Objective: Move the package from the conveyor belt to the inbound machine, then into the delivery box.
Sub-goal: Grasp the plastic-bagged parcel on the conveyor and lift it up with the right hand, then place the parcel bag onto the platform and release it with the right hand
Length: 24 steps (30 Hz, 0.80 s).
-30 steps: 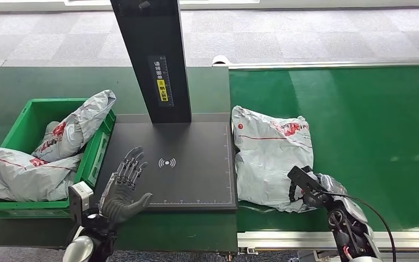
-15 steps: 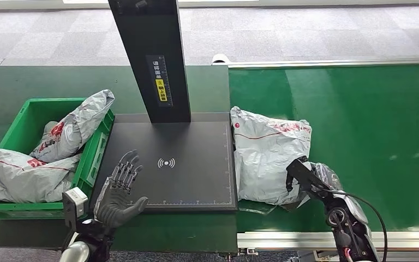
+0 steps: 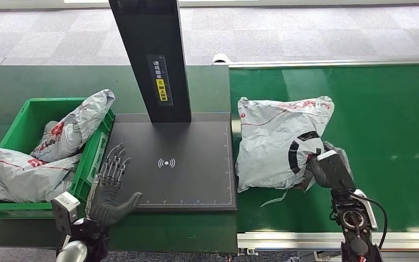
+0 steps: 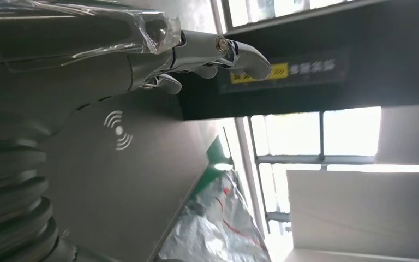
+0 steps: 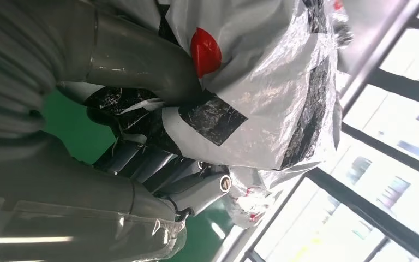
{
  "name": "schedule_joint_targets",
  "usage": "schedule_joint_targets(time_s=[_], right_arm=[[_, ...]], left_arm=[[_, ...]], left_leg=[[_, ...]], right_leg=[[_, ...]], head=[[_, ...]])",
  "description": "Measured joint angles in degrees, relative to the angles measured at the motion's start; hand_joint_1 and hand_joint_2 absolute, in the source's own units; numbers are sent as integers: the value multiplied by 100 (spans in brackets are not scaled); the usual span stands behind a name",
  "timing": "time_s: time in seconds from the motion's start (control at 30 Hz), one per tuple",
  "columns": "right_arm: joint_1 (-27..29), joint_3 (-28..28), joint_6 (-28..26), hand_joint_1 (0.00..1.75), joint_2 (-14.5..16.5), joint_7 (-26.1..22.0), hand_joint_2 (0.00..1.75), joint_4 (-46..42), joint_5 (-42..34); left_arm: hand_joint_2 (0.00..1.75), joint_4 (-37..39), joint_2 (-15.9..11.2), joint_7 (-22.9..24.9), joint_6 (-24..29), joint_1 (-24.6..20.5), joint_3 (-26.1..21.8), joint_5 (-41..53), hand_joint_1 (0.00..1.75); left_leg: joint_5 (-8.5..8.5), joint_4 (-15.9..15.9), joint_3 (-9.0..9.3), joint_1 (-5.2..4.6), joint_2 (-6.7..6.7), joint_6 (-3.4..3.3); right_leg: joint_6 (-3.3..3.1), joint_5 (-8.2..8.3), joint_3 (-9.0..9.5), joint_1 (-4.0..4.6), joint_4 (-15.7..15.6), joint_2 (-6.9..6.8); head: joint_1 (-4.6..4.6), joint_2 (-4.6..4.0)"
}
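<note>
Your grey package [image 3: 277, 144] is being lifted off the green conveyor belt [image 3: 382, 120], its left edge just beside the inbound machine's black scanning plate [image 3: 169, 164]. Your right hand [image 3: 319, 164] grips its near right corner: in the right wrist view the thumb [image 5: 142, 65] presses one face of the plastic while the fingers [image 5: 196, 188] curl under the other. Your left hand [image 3: 112, 183] hovers over the plate's near left corner, fingers spread and holding nothing, beside the green delivery box [image 3: 33, 109] already containing parcels [image 3: 73, 128].
</note>
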<state>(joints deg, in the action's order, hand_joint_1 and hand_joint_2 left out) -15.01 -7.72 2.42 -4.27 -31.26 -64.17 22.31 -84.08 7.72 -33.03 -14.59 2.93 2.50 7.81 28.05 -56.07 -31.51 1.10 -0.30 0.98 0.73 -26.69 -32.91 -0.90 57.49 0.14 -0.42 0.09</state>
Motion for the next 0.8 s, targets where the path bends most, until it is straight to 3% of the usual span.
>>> schedule_joint_targets(time_s=[0.17,0.27,0.47,0.7,0.8], right_arm=[[346,-240,-349,175,238,-440,175,-1042,-618],[559,-299,-810,175,407,-737,175,-1736,-796],[953,-230,-1655,175,540,-872,175,-2991,-967],[1197,251,-1226,175,544,-842,175,-3384,-466],[1150,529,-1164,175,524,-438,175,-3242,563]], left_arm=[[175,-258,25,-161,-72,-1,-1,-163,0],[175,-410,66,-167,283,-1,-3,-32,0],[175,-814,127,-163,1009,37,-13,65,0],[175,-1123,146,-287,1303,224,-24,-57,0],[175,-1191,148,-309,1326,293,-29,-79,0]], left_leg=[[0,0,-2,0,1,0],[0,0,-2,0,2,0],[0,1,-3,0,3,0],[0,2,-2,0,10,0],[0,5,-4,0,12,1]], right_leg=[[0,0,-3,0,0,0],[0,0,-3,0,0,0],[0,0,-3,0,0,0],[-1,-1,-1,0,0,0],[-1,-1,4,1,0,1]], head=[[1,0],[0,0],[0,0],[-1,0],[-1,0]])
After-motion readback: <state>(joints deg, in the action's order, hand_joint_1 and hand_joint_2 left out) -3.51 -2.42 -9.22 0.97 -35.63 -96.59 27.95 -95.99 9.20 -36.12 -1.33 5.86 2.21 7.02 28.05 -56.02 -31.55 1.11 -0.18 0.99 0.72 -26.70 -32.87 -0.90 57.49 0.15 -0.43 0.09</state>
